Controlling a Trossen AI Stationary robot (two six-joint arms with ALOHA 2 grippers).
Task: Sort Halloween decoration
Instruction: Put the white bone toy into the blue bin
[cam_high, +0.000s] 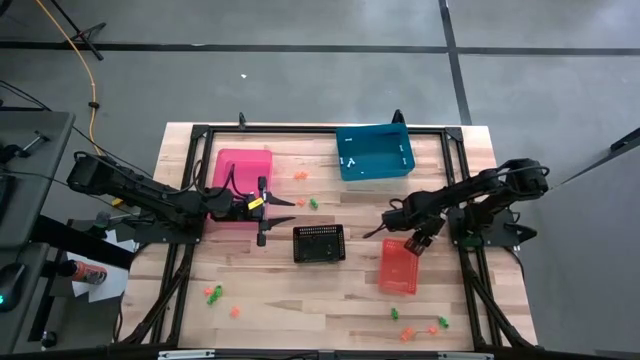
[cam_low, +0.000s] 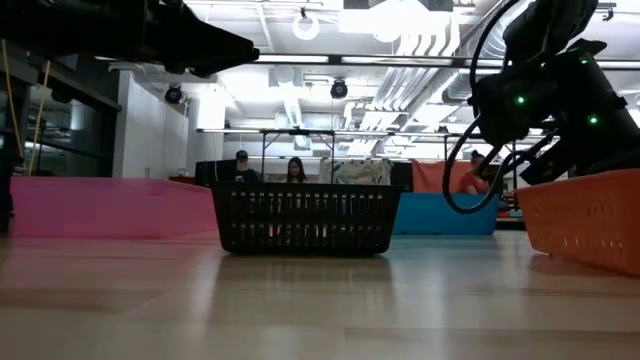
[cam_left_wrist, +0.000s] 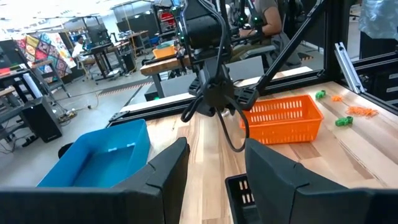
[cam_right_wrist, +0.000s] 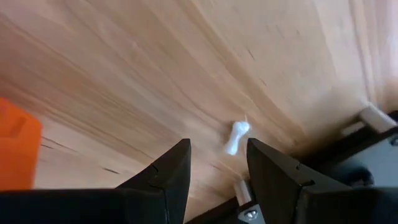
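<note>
Hovering my right end effector over bare wood with its two fingers parted and nothing between them, I'm lined up on a tiny white trinket lying on the table just ahead of my fingertips, close to the dark frame rail. The risk, as I judge it: that piece is small and light, so if I come down off-centre a finger could flick it away towards the rail, or I could close on nothing at all. The red bin sits right beside me too, and a careless swing could knock its rim. My left end effector waits by the pink bin, fingers also apart and empty. From above I get the whole layout: the blue bin at the far edge, the black basket in the middle, and the rest of the Halloween decoration scattered about, orange and green bits near the pink bin and another cluster near the front edge. But that overhead view doesn't show the white piece; only my right wrist camera picks it out. The table-level view shows bin walls and no trinkets.
</note>
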